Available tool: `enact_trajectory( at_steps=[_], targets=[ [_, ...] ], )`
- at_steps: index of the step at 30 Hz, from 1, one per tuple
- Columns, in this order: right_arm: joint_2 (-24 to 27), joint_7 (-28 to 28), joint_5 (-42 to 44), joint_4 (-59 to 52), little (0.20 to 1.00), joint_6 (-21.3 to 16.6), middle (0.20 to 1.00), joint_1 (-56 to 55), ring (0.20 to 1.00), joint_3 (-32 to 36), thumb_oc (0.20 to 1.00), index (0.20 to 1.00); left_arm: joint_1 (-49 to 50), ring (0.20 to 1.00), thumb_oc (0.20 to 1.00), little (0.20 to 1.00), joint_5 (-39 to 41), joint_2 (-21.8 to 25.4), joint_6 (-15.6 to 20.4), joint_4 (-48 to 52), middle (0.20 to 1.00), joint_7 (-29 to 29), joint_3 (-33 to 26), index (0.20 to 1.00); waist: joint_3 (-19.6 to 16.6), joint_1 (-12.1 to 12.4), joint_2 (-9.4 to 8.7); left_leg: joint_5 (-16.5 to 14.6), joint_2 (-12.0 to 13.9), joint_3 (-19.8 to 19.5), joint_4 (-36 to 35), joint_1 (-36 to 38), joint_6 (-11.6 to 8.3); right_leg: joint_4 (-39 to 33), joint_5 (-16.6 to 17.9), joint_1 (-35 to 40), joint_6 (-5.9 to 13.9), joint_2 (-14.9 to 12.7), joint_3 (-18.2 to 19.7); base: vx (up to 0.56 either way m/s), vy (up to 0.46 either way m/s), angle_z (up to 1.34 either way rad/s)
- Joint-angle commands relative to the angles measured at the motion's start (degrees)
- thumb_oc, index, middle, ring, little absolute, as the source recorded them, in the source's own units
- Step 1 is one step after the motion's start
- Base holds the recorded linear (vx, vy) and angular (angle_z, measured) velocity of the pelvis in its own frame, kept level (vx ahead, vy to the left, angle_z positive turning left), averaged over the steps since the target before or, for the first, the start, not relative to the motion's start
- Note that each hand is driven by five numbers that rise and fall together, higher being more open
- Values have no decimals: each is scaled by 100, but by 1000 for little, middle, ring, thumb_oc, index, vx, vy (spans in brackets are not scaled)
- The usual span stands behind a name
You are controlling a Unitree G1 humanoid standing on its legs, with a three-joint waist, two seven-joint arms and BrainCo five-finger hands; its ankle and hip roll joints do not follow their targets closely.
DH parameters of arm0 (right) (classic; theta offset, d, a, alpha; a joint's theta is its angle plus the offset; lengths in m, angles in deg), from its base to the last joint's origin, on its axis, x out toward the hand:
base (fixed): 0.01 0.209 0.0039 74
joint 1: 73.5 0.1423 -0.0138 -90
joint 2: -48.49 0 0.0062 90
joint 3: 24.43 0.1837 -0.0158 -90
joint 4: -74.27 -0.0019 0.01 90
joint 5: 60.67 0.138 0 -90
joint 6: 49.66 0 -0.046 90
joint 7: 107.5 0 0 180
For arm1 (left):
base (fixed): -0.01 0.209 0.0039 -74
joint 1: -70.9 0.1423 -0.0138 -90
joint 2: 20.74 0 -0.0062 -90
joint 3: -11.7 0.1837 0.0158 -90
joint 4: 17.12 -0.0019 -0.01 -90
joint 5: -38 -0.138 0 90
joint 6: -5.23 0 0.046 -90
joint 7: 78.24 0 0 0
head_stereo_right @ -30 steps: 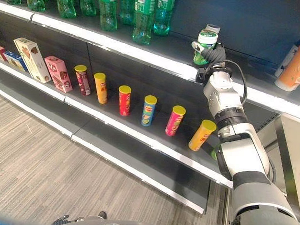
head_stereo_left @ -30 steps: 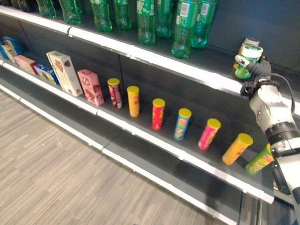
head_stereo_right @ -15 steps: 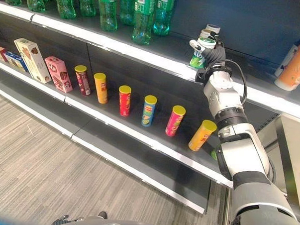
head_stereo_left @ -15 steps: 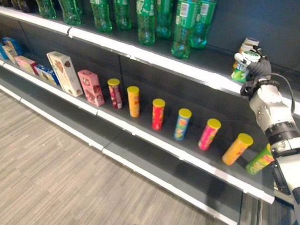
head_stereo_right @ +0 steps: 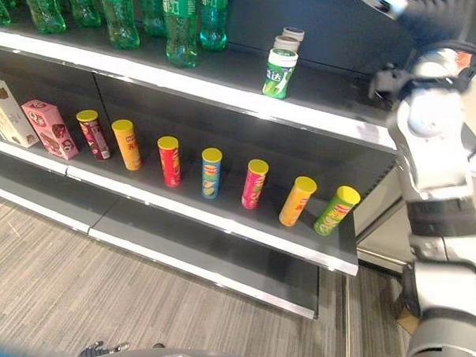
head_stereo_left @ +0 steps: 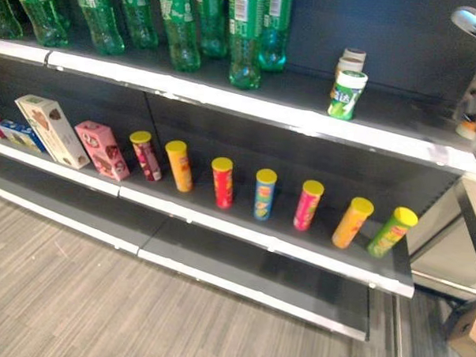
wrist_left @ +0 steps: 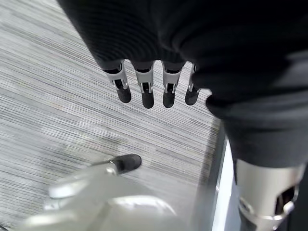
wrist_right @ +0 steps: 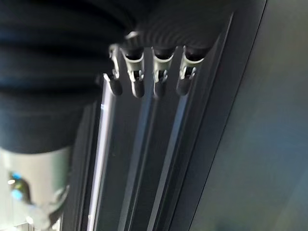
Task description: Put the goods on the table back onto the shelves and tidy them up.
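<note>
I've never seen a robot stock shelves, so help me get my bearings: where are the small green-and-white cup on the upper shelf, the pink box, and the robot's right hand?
green-and-white cup (head_stereo_left: 346, 95), left eye view, on its label.
pink box (head_stereo_left: 102, 150), left eye view, on its front face.
right hand (wrist_right: 159, 82), right wrist view, on one finger.

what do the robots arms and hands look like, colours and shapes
The right arm is built of smooth silver-grey shells split by black ribbed bands, with a black cable arcing beside its upper end. The left hand and the right hand each have a dark ribbed cover, from which a row of silver fingers with dark rounded tips emerges. The left hand's thumb is silver with a dark tip.
</note>
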Motion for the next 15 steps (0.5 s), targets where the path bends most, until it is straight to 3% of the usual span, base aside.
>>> enact_trajectory(
  at_steps=[1, 6, 9, 12, 15],
  targets=[
    [173, -351, 326, -198, 1000, -511, 1000, -109, 1000, 523, 1000, 1000, -302, 1000, 1000, 1000, -138, 62, 130, -179, 1000, -8, 145, 1000, 48, 166, -127, -684, 136, 24, 277, 168, -70, 333, -180, -175, 16, -105, 59, 9, 44, -14],
    [115, -1555, 1731, -1077, 1000, -818, 1000, -1763, 1000, 1546, 1000, 1000, -202, 1000, 1000, 1000, -252, 119, 254, 95, 1000, -287, 139, 1000, 65, -40, -130, -700, 156, 155, 288, 147, -77, 350, -162, -301, 60, -106, 178, 9, 18, -22],
    [-76, -2213, 2371, -1385, 1000, -753, 1000, -2574, 1000, 1952, 1000, 1000, -182, 1000, 1000, 1000, -331, 209, 318, 300, 1000, -478, 125, 1000, 75, -151, -132, -713, 163, 224, 288, 130, -84, 369, -148, -385, 87, -113, 251, 8, 11, -17],
    [-334, -3087, 2967, -1646, 1000, -336, 1000, -3500, 1000, 2175, 1000, 1000, -189, 1000, 1000, 1000, -454, 335, 381, 454, 1000, -698, 32, 1000, 91, -319, -102, -711, 163, 331, 290, 95, -97, 403, -127, -504, 109, -141, 354, 10, 13, -11],
    [-563, -3416, 3005, -1802, 1000, -73, 1000, -4027, 1000, 2229, 1000, 1000, -156, 1000, 1000, 1000, -538, 383, 391, 544, 1000, -810, -32, 1000, 79, -381, -89, -719, 160, 383, 283, 101, -96, 414, -128, -531, 119, -155, 389, 16, 11, -14]
  ],
)
